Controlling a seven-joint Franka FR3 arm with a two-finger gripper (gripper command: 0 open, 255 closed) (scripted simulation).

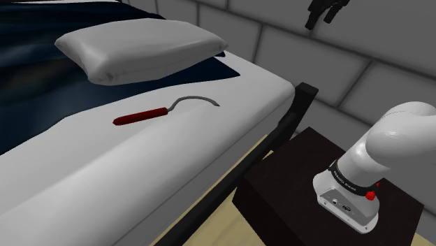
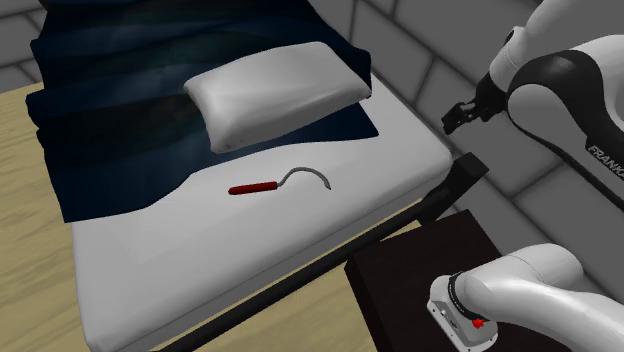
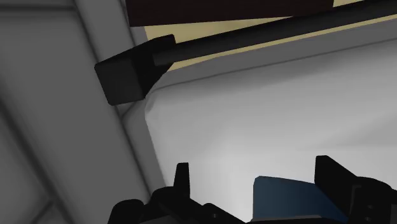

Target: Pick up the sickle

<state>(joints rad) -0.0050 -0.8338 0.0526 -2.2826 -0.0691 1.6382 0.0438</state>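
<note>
Reach stage: hovers with gripper (image 2: 458, 116) spread wide, well apart from sickle (image 2: 270, 184) on bed (image 2: 180, 270); next, needs lowering over red handle (image 2: 250, 187).

A smooth white mattress (image 1: 84, 182) lies on a black bed frame (image 1: 293, 112), whose corner post stands near a grey wall of large blocks (image 1: 363, 63). A plump white rectangular pillow (image 1: 140, 45) rests at one end of the bed, partly on a rumpled dark blue blanket (image 2: 120, 110). The blanket covers that part of the mattress and reaches past its edge at the second exterior view's left. Pale yellow wooden floor (image 2: 25, 230) shows beside the bed.
</note>
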